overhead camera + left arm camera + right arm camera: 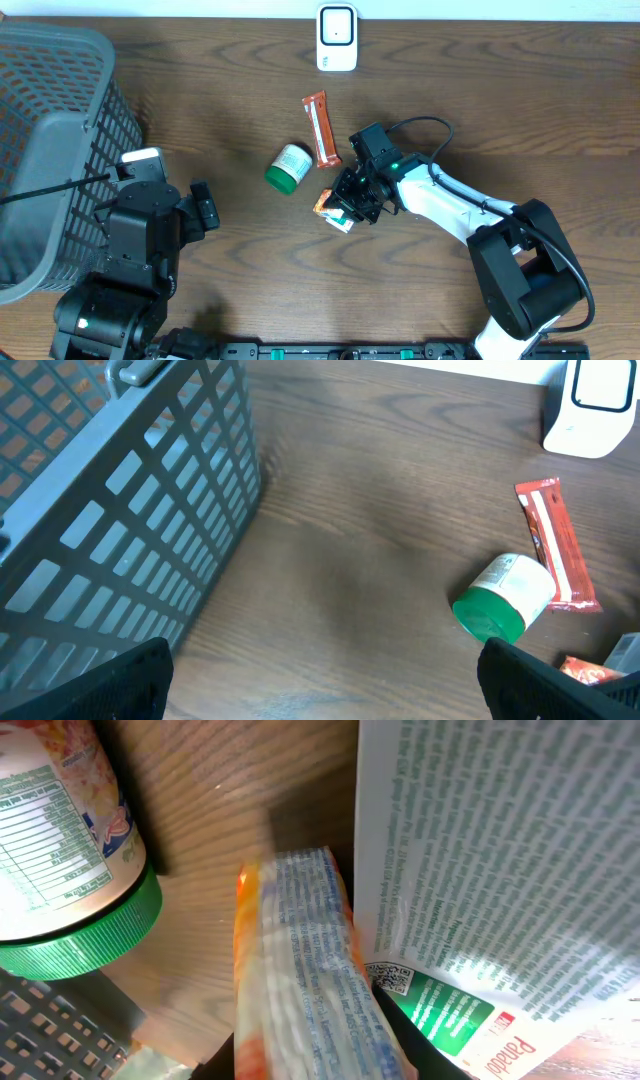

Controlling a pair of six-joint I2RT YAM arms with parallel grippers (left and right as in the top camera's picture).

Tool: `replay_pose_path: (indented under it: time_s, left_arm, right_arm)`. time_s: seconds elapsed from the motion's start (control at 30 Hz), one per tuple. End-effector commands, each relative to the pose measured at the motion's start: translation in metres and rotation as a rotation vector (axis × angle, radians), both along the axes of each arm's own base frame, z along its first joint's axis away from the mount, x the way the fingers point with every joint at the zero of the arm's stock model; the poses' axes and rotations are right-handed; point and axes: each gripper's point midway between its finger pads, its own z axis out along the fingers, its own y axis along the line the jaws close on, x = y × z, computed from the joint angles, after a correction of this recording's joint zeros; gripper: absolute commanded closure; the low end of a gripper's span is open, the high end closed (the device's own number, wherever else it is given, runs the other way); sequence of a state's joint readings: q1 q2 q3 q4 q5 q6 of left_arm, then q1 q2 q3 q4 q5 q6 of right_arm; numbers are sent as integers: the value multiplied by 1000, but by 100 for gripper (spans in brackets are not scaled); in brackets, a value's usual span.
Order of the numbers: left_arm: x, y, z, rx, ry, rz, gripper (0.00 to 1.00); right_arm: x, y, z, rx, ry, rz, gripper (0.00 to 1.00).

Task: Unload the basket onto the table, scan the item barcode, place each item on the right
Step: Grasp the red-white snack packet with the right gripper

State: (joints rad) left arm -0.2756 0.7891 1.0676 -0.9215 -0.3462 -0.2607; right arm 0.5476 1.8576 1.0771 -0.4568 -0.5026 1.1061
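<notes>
right claw (347, 207) sits over the orange packet (323, 203) beside the bottle (289, 166).

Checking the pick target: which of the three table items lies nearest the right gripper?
The small orange packet, directly under the right gripper; the green-capped bottle and long bar lie farther off.

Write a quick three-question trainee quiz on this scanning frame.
1. True or false: the green-capped bottle lies on its side.
2. Where is the white scanner? A. at the table edge opposite the arms; B. on top of the bottle; C. on the floor.
3. Which claw is down at the orange packet?
Key: 1 true; 2 A; 3 the right claw.
</notes>
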Motion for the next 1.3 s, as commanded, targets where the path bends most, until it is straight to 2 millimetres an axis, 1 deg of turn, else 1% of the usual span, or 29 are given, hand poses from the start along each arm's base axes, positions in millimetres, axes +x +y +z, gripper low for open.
replay_pose_path:
  time_s: [0.0,0.17,0.27,0.37,0.53,0.63,0.73,0.87,0.93,1.1,1.27]
  left_arm:
    - [-1,2,5,10,-9,1,2]
    - [-1,2,5,10,-9,1,2]
    - [-1,2,5,10,-9,2,2]
    - [-1,3,5,11,-9,2,2]
    - [-3,3,3,14,4,2,2]
    - [-5,4,0,18,18,2,2]
    - [-7,4,-3,21,32,1,2]
    - [-11,5,-7,28,55,1,2]
    - [-13,6,-9,31,66,1,2]
    - [-14,6,-10,34,74,1,2]
    - [-15,6,-10,34,76,1,2]
  right_arm:
    - [-2,3,0,0,-10,35,75]
    - [-2,5,7,39,-14,56,75]
    - [3,7,24,100,-41,82,76]
    - [6,9,49,196,-55,96,76]
    - [10,0,104,429,-57,110,74]
    - [8,-7,133,585,-19,122,73]
    - [1,-11,156,720,56,135,72]
    - [-4,-16,174,823,130,142,75]
    - [-3,-19,178,845,142,138,76]
    - [1,-25,181,857,160,111,77]
    - [10,-31,176,853,189,63,76]
